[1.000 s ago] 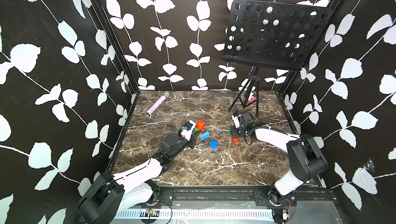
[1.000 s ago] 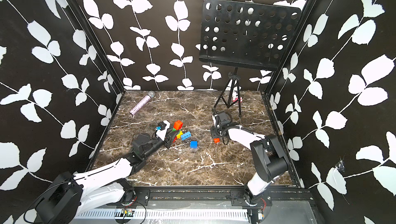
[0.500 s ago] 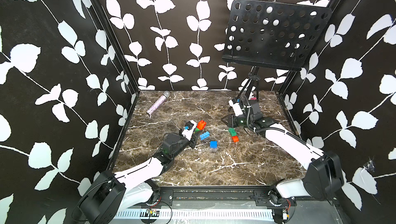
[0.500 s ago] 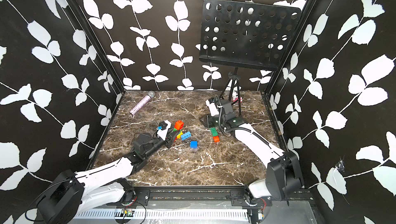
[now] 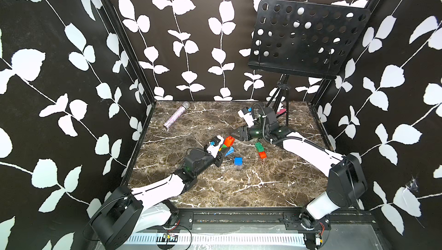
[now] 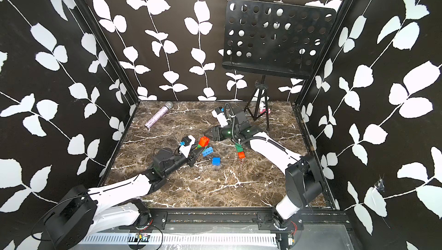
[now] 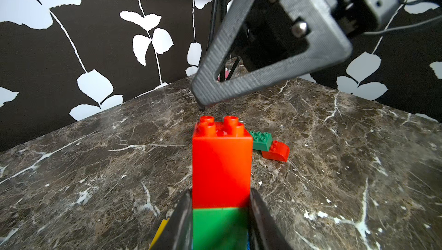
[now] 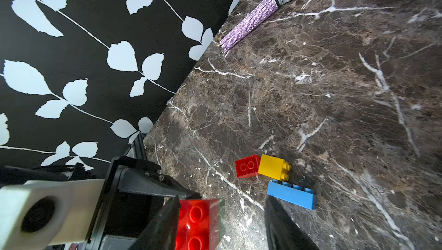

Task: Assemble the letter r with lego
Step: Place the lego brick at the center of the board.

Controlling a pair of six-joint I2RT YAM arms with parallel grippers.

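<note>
at mid-table, your left gripper (image 7: 221, 203) was clenched on the red-and-green stack (image 7: 221, 162), its long axis pointing studs-first at your right gripper (image 5: 235, 136), which hovered just beyond with jaws released and empty; the dark green brick (image 5: 258, 146) lay flat, nearer that right arm

Right claw (image 5: 235, 135), jaws wider, off the green-and-red brick pair (image 5: 260, 149), now near the red-topped stack (image 5: 229, 141).

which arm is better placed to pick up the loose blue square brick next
Right, probably. The right tool is open and empty, while the left tool is shut on the red-on-green plastic brick stack and can't take the small blue square plastic brick without letting go.
</note>
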